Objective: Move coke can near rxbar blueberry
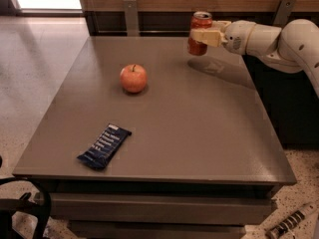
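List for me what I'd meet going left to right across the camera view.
rxbar blueberry → apple → coke can, held by the gripper above the far right part of the table.

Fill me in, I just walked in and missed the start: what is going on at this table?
The robot's gripper is shut on the coke can and holds it just above the table, at the far right. The rxbar lies flat near the front left corner, so the can is not yet near it. An apple sits between them.
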`<state>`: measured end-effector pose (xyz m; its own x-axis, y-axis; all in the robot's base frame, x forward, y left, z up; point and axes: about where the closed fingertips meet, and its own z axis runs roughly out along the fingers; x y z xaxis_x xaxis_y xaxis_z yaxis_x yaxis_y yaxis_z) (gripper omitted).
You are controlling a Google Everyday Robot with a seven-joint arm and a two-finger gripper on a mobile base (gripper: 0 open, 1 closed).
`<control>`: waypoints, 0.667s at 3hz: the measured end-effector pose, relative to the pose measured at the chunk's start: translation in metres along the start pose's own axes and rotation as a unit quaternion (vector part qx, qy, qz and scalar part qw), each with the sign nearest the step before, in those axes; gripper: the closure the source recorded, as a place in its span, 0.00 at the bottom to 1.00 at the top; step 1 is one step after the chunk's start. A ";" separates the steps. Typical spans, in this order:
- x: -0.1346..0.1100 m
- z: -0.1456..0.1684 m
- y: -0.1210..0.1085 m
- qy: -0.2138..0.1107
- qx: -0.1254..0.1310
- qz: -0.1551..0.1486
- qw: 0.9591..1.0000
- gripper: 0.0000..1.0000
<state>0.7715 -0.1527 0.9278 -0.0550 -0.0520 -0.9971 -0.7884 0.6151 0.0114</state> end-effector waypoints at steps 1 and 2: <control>-0.010 -0.028 0.018 0.008 -0.010 -0.003 1.000 1.00; -0.020 -0.055 0.045 0.017 -0.020 -0.015 1.000 1.00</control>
<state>0.7031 -0.1672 0.9528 -0.0517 -0.0971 -0.9939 -0.8143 0.5802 -0.0143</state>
